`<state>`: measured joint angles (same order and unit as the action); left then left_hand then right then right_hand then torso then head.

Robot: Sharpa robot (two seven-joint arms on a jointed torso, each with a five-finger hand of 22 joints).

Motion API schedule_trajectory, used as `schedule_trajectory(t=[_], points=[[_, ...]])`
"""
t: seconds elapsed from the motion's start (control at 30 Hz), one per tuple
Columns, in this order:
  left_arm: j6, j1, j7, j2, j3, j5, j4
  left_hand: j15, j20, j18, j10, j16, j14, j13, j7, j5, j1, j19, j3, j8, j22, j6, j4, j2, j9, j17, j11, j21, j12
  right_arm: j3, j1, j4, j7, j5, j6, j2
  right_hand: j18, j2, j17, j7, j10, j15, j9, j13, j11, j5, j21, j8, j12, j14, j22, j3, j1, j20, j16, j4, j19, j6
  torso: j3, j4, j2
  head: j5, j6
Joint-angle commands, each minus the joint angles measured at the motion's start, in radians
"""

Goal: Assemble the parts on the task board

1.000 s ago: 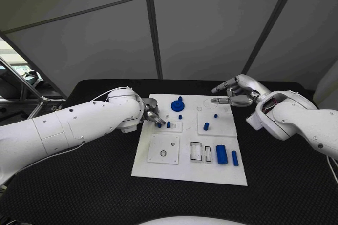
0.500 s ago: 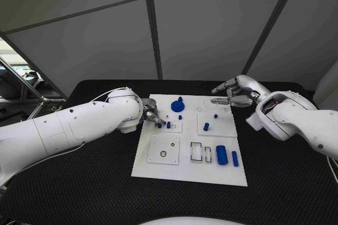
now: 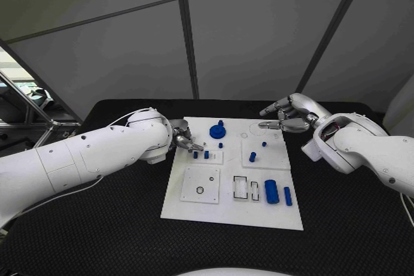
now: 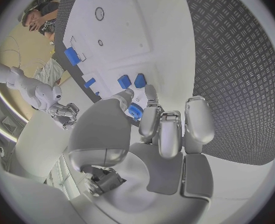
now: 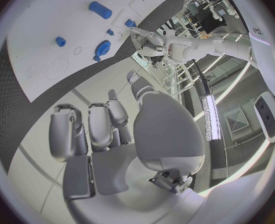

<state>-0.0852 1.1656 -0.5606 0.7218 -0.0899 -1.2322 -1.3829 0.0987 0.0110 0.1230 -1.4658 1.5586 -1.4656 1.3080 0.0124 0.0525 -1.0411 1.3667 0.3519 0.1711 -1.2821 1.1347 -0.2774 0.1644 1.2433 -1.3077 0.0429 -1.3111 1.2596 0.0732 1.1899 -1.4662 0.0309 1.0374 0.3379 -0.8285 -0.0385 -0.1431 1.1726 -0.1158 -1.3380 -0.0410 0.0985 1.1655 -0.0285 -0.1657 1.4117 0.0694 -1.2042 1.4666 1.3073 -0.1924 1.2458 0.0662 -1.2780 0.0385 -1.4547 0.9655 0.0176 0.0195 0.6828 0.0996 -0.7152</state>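
Observation:
The white task board (image 3: 216, 195) lies in the middle of the table. My left hand (image 3: 185, 138) hovers at the board's left edge and holds nothing between thumb and finger. Just in front of it two short blue pegs (image 3: 195, 155) (image 3: 206, 154) stand in the board, also seen as pegs (image 4: 124, 81) in the left wrist view. A round blue piece (image 3: 218, 130) sits near the far edge. My right hand (image 3: 289, 117) hangs over the board's far right corner, fingers loosely bent and holding nothing.
More blue parts stand on the board: two pegs (image 3: 253, 155) (image 3: 264, 144) right of centre, a thick cylinder (image 3: 271, 190) and a slim bar (image 3: 287, 194) near the front right. Black-outlined slots (image 3: 240, 185) lie beside them. Black matting (image 3: 103, 228) surrounds the board.
My left hand has shifted only slightly at the two pegs, still empty. The right hand has hardly moved.

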Motion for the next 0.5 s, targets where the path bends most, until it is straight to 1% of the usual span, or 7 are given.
schedule_trajectory(t=[0.03, 0.3, 0.37, 0.4, 0.43, 0.47, 0.5], points=[[0.049, 0.001, 0.007, 0.002, -0.007, 0.047, -0.003, 0.005, -0.001, -0.04, -0.031, -0.01, -0.099, 0.172, 0.003, -0.004, -0.014, -0.012, -0.002, -0.006, 0.011, -0.001, -0.009, 0.004, 0.001, -0.241, 0.005, 0.012, -0.013, 0.001, 0.002, 0.002, 0.014, -0.006, 0.005, 0.003, -0.016, 0.002, -0.001, 0.001, -0.003, -0.006, 0.001, -0.001, -0.002, -0.003, -0.007, -0.005, -0.001, 0.019, 0.03, 0.002, -0.01, -0.003, 0.007, 0.003, -0.001, 0.004, 0.0002, -0.0009, 0.0, 0.001, 0.001], [0.08, 0.001, 0.028, 0.01, -0.026, 0.105, -0.004, -0.001, 0.003, -0.034, -0.018, -0.027, -0.093, 0.163, 0.009, -0.004, -0.005, -0.032, -0.02, -0.019, 0.036, -0.016, -0.016, 0.012, -0.001, -0.224, 0.0, 0.039, -0.047, 0.001, 0.002, 0.011, 0.014, -0.007, 0.004, 0.008, -0.016, 0.002, -0.001, 0.001, -0.003, -0.006, 0.001, -0.001, -0.002, -0.003, -0.007, -0.005, -0.001, 0.019, 0.029, 0.002, -0.011, -0.003, 0.007, 0.003, -0.001, 0.003, 0.0009, -0.0005, 0.0, 0.002, 0.002], [0.094, 0.001, 0.041, 0.014, -0.029, 0.124, -0.004, -0.007, 0.008, -0.022, 0.004, -0.065, -0.08, 0.146, 0.017, -0.003, 0.003, -0.069, -0.031, -0.034, 0.085, -0.035, -0.016, 0.017, -0.008, -0.188, -0.007, 0.089, -0.11, 0.001, 0.002, 0.012, 0.014, -0.008, 0.004, 0.009, -0.016, 0.002, -0.001, 0.001, -0.003, -0.006, 0.001, -0.001, -0.002, -0.003, -0.007, -0.005, -0.001, 0.019, 0.029, 0.002, -0.011, -0.003, 0.007, 0.003, -0.001, 0.003, 0.0016, -0.0002, 0.0, 0.001, 0.003], [0.104, 0.001, 0.052, 0.017, -0.029, 0.132, -0.003, -0.011, 0.012, -0.015, 0.021, -0.089, -0.071, 0.133, 0.022, -0.003, 0.003, -0.095, -0.033, -0.045, 0.118, -0.047, -0.016, 0.017, -0.014, -0.166, -0.013, 0.123, -0.156, 0.001, 0.002, 0.012, 0.014, -0.008, 0.004, 0.009, -0.016, 0.002, -0.001, 0.001, -0.003, -0.006, 0.001, -0.001, -0.002, -0.003, -0.007, -0.005, -0.001, 0.019, 0.029, 0.002, -0.011, -0.003, 0.007, 0.003, -0.001, 0.003, 0.0019, -0.0002, 0.001, 0.001, 0.003], [0.117, 0.001, 0.07, 0.018, -0.03, 0.139, -0.003, -0.019, 0.018, -0.001, 0.056, -0.135, -0.052, 0.108, 0.032, -0.005, -0.005, -0.148, -0.033, -0.062, 0.182, -0.07, -0.015, 0.018, -0.024, -0.125, -0.023, 0.191, -0.242, 0.001, 0.002, 0.012, 0.013, -0.008, 0.004, 0.008, -0.016, 0.002, -0.001, 0.001, -0.003, -0.006, 0.001, -0.001, -0.002, -0.003, -0.007, -0.005, -0.001, 0.019, 0.029, 0.002, -0.011, -0.003, 0.007, 0.003, -0.001, 0.003, 0.0021, -0.0004, 0.001, 0.001, 0.003], [0.132, 0.001, 0.094, 0.019, -0.03, 0.144, -0.002, -0.036, 0.026, 0.023, 0.127, -0.221, -0.011, 0.062, 0.05, -0.001, -0.03, -0.243, -0.029, -0.09, 0.294, -0.107, -0.006, 0.021, -0.042, -0.053, -0.036, 0.312, -0.404, 0.001, 0.002, 0.012, 0.013, -0.008, 0.004, 0.008, -0.016, 0.002, -0.001, 0.001, -0.003, -0.006, 0.001, -0.001, -0.002, -0.003, -0.007, -0.005, -0.001, 0.019, 0.029, 0.002, -0.011, -0.003, 0.007, 0.003, -0.001, 0.003, 0.0022, -0.0004, 0.001, 0.0, 0.004], [0.148, 0.001, 0.115, 0.018, -0.03, 0.146, -0.001, -0.048, 0.033, 0.039, 0.19, -0.295, 0.028, 0.022, 0.062, 0.001, -0.056, -0.319, -0.022, -0.106, 0.379, -0.128, 0.003, 0.02, -0.057, 0.007, -0.047, 0.408, -0.538, 0.001, 0.002, 0.012, 0.013, -0.008, 0.004, 0.008, -0.016, 0.002, -0.001, 0.001, -0.003, -0.006, 0.001, -0.001, -0.002, -0.003, -0.007, -0.005, -0.001, 0.019, 0.029, 0.002, -0.011, -0.003, 0.007, 0.003, -0.001, 0.003, 0.0025, -0.0007, 0.001, -0.001, 0.004]])
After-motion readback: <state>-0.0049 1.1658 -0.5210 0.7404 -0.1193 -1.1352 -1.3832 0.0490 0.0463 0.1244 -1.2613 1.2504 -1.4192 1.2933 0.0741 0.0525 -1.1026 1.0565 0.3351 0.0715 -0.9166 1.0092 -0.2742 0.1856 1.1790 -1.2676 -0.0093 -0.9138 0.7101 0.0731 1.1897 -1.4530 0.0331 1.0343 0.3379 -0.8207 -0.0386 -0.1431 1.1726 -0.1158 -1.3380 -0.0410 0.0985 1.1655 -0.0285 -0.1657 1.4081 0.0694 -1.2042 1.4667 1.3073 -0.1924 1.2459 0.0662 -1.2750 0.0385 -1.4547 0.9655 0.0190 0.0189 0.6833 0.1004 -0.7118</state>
